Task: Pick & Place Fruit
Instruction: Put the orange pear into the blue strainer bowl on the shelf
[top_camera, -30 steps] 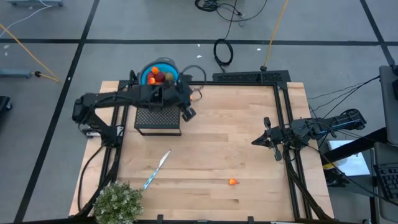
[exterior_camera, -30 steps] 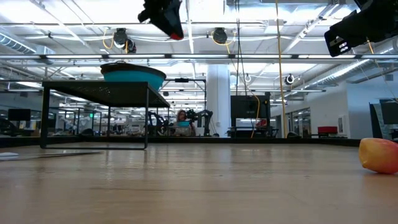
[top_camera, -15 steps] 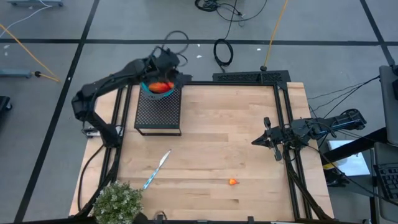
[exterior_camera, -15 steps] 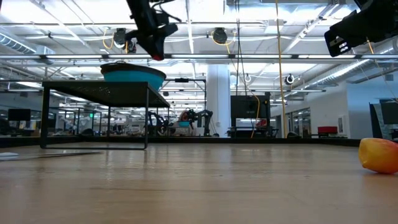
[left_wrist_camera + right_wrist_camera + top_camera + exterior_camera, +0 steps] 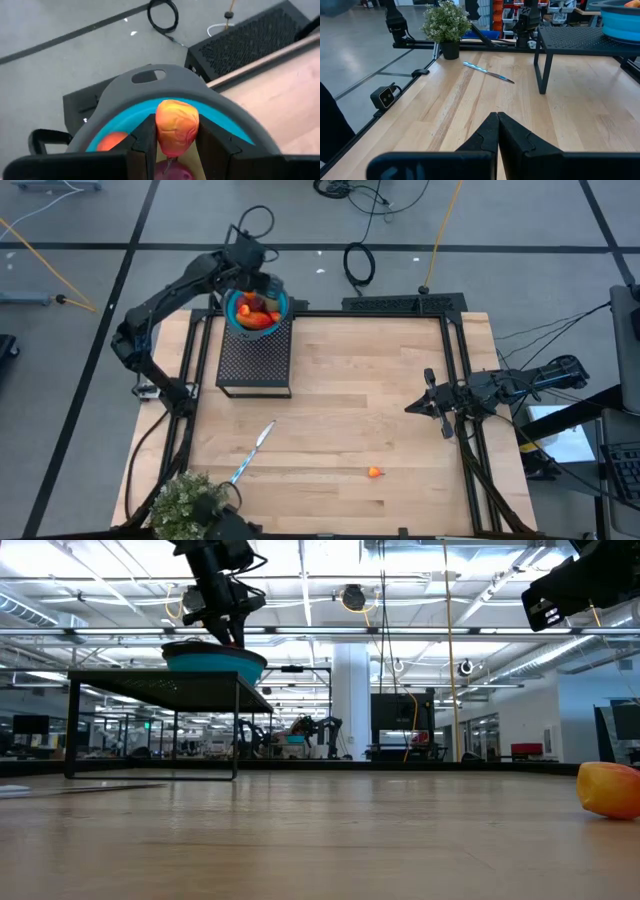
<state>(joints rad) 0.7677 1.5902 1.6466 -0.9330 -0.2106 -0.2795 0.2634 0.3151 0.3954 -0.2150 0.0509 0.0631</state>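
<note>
Fruit, an orange-red piece (image 5: 176,126), sits clamped in the left gripper (image 5: 175,137) above the blue bowl (image 5: 275,317) on the black rack (image 5: 254,364); releasing seems next. One piece (image 5: 374,473) remains on the table (image 5: 370,400). Right gripper (image 5: 497,131) waits, clenched empty.

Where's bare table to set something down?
Free: the wide wood between the black rack, the right gripper and the stray orange fruit. Crowded: the bowl on the rack, under the left gripper; knife and plant fill the near-left corner.
</note>
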